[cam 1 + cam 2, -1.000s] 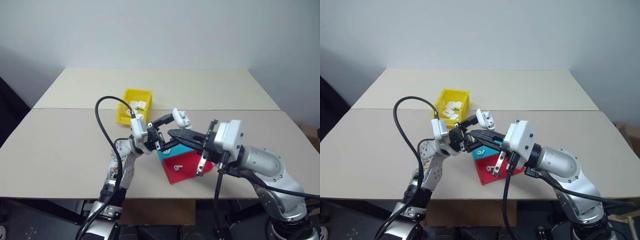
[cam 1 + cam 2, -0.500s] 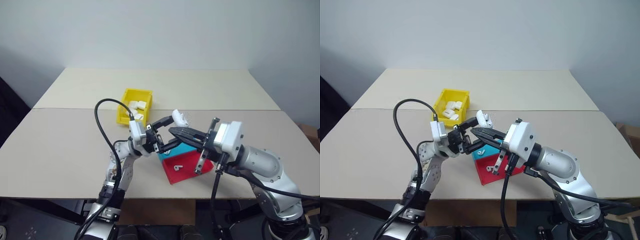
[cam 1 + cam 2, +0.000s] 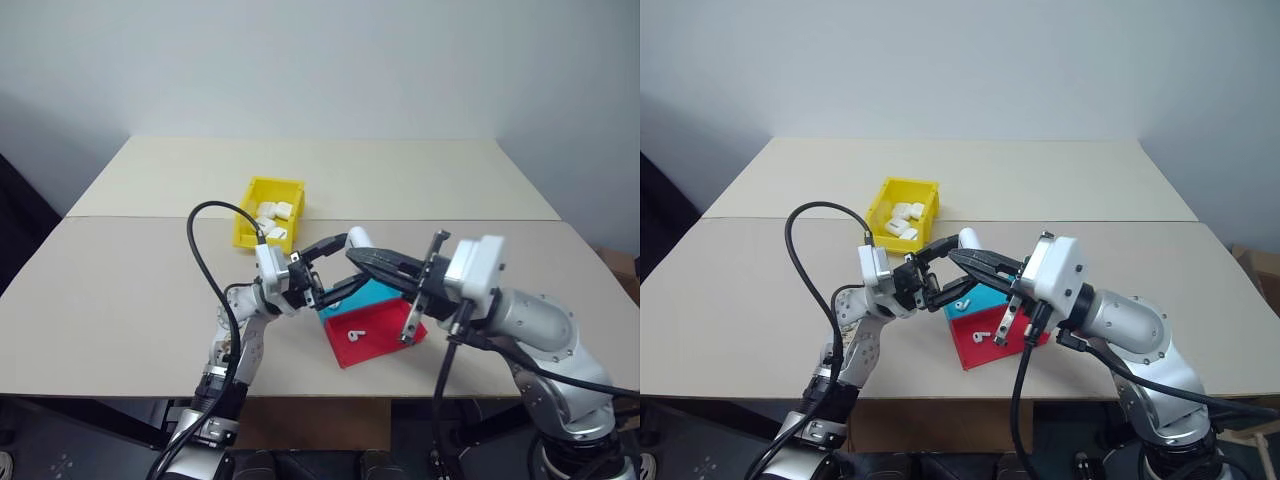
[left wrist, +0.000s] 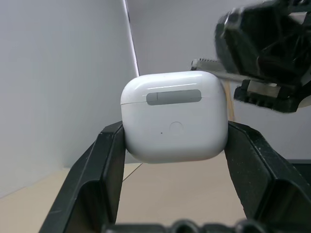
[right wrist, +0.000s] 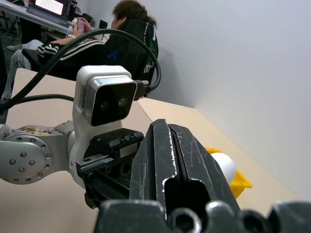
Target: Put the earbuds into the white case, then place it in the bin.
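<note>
1. Left claw (image 3: 348, 243), centre of the head view: fingers clamped on the white case (image 4: 175, 116), one finger on each side wall. Case lid is closed; hinge plate and a small round button face the left wrist cam.
2. White case in the head view (image 3: 358, 238): held up in the air, above the trays, just right of centre of frame.
3. Right claw (image 3: 358, 256): fingers pressed together w/ nothing between them; tips lie just below and beside the case. Actual contact w/ the case cannot be told.
4. Right wrist view: the closed fingers (image 5: 167, 160) run up the middle; the white case peeks out past their right edge, w/ the left wrist's camera block (image 5: 106, 101) to the left.
5. Bin (image 3: 256, 225): yellow, upper-left of centre, on the tabletop (image 3: 120, 290), well apart from both claws. Holds several small white items (image 3: 273, 211).
6. Teal tray (image 3: 372, 294) and red tray (image 3: 375, 340): adjacent, below centre, under the two claws.
7. One earbud (image 3: 354, 335) lies on the red tray; another earbud (image 3: 961, 304) lies on the teal tray.
8. Person (image 5: 124, 43), seated, upper-left bkgd of the right wrist view.
</note>
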`<state>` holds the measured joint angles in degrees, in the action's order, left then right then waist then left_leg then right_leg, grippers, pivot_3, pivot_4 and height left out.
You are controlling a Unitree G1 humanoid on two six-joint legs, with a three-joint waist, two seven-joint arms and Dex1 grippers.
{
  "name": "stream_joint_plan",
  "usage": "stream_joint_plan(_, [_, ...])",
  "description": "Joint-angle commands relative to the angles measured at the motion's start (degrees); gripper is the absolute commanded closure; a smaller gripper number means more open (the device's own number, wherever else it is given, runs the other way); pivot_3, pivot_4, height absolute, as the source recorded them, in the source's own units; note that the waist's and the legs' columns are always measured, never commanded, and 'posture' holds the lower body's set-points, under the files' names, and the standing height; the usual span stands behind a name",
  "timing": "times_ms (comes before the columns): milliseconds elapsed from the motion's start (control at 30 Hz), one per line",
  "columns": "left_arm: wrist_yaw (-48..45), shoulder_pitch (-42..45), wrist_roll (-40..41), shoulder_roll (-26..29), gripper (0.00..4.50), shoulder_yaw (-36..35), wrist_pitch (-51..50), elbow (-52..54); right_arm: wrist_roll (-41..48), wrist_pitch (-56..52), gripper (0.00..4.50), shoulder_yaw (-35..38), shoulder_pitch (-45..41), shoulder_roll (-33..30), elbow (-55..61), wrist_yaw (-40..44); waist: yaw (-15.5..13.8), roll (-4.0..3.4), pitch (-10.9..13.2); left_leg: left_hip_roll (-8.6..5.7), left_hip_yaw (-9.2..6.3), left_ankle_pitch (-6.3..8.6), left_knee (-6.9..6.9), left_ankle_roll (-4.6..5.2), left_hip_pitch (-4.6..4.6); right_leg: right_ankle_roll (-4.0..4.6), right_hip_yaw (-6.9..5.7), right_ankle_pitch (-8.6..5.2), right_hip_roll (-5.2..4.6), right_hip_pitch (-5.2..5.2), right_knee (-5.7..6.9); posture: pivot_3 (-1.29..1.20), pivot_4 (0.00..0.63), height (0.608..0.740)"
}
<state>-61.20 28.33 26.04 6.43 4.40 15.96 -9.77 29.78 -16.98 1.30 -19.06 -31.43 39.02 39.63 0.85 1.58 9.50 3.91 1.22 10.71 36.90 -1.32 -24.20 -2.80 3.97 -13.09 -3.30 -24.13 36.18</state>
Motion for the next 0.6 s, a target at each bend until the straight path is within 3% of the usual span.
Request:
stream_joint_plan(33, [8.12, 0.39, -0.73, 1.47, 1.73, -2.0, -5.99, 7.25, 7.53, -0.71, 4.47, 7.5, -2.27, -0.33, 1.84, -1.85, 0.0, 0.01, 0.0, 0.0, 0.0, 0.0, 0.0, 0.0, -0.01, 0.01, 0.0, 0.01, 0.0, 0.0, 0.0, 0.0, 0.15, 0.74])
stream_joint_plan(167, [26.13, 5.32, -2.32, 0.41, 1.73, -6.25, -16.25, 12.99, 9.65, -1.78, 4.47, 11.86, -2.68, -2.13, -0.98, -2.98, -0.12, 0.02, 0.01, 0.01, -0.02, 0.0, 0.02, 0.0, 0.01, -0.07, 0.0, 0.03, 0.0, 0.03, 0.01, 0.0, 0.15, 0.74])
stream_joint_plan(300, [52.67, 17.98, -10.1, -3.78, 1.73, -11.94, -25.74, 7.69, 7.41, -3.37, 4.47, 11.94, -1.91, -3.73, -3.78, -4.16, -0.49, 0.06, 0.03, -0.04, -0.05, -0.01, 0.11, 0.0, 0.01, -0.24, -0.01, 0.06, -0.01, 0.11, -0.06, 0.0, 0.15, 0.74])
stream_joint_plan(367, [60.1, 22.37, -11.1, -4.29, 1.73, -14.36, -31.13, 5.03, 7.34, -3.08, 4.47, 11.66, -1.8, -3.64, -4.19, -4.25, -0.52, 0.06, 0.03, -0.08, -0.05, -0.01, 0.15, 0.0, 0.0, -0.33, 0.01, 0.07, -0.02, 0.15, -0.11, 0.0, 0.15, 0.74])
stream_joint_plan(433, [63.53, 25.96, -11.42, -3.16, 1.73, -15.52, -37.2, 2.38, 6.9, -3.79, 4.47, 10.87, -1.58, -4.13, -4.68, -4.05, -0.08, 0.05, 0.02, -0.08, -0.04, -0.01, 0.11, 0.0, 0.01, -0.4, 0.03, 0.03, -0.02, 0.14, -0.14, 0.0, 0.15, 0.74])
stream_joint_plan(500, [56.28, 28.9, -10.94, 1.74, 1.73, -13.79, -40.84, -2.92, 5.94, -4.18, 4.47, 9.92, -1.28, -4.69, -5.38, -3.5, 0.2, 0.04, 0.02, -0.08, -0.04, -0.01, 0.0, 0.0, 0.01, -0.39, 0.04, 0.03, -0.01, 0.07, -0.13, 0.0, 0.15, 0.74])
stream_joint_plan(533, [52.37, 29.46, -11.02, 3.38, 1.73, -13.12, -37.88, -6.16, 5.6, -4.09, 4.47, 9.64, -1.25, -4.77, -5.68, -3.31, 0.33, 0.04, 0.02, -0.08, -0.04, -0.01, -0.03, 0.0, 0.02, -0.37, 0.03, 0.03, 0.01, 0.01, -0.07, 0.0, 0.15, 0.74])
stream_joint_plan(600, [55.96, 29.75, -15.52, 3.71, 1.73, -11.76, -31.52, -10.58, 5.38, -4.11, 4.47, 9.45, -1.34, -4.77, -5.88, -3.19, 0.36, 0.04, 0.02, -0.07, -0.03, -0.02, -0.06, -0.01, 0.02, -0.3, 0.03, 0.06, 0.02, -0.03, -0.07, 0.0, 0.15, 0.74])
